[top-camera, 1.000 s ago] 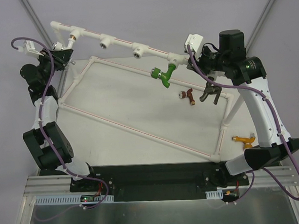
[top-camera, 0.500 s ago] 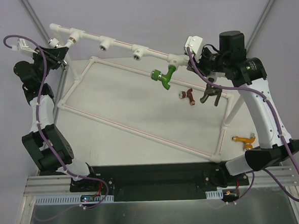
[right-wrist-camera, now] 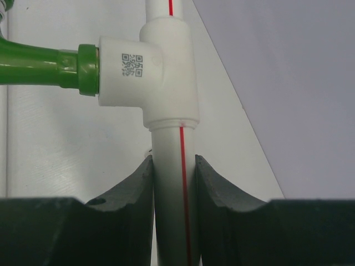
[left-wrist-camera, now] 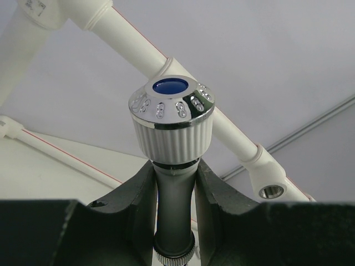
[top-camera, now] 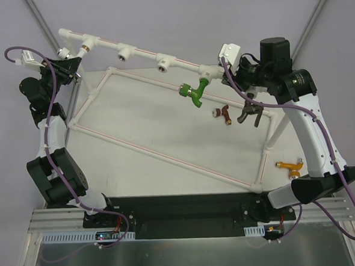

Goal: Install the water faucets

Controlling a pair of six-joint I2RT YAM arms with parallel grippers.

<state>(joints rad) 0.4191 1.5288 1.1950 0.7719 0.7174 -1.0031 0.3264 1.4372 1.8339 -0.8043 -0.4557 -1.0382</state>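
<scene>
While the left gripper [left-wrist-camera: 175, 172] clamps the white faucet [left-wrist-camera: 172, 127] by its stem at ten o'clock, a tilted approach to a tee socket [left-wrist-camera: 270, 192] could cross-thread it. At two o'clock the right gripper [right-wrist-camera: 173, 172] pinches the pipe [right-wrist-camera: 169, 141] near the green faucet [right-wrist-camera: 39, 62]; a slip would let it twist.

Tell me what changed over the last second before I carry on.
The left pincer, shut on the white faucet, barely moved, staying near the leftmost tee fitting. Nothing was grasped or released. Unchanged: the right pincer clamped on the pipe beside the green faucet; the dark red faucet, dark grey faucet and orange faucet lie where they were.
</scene>
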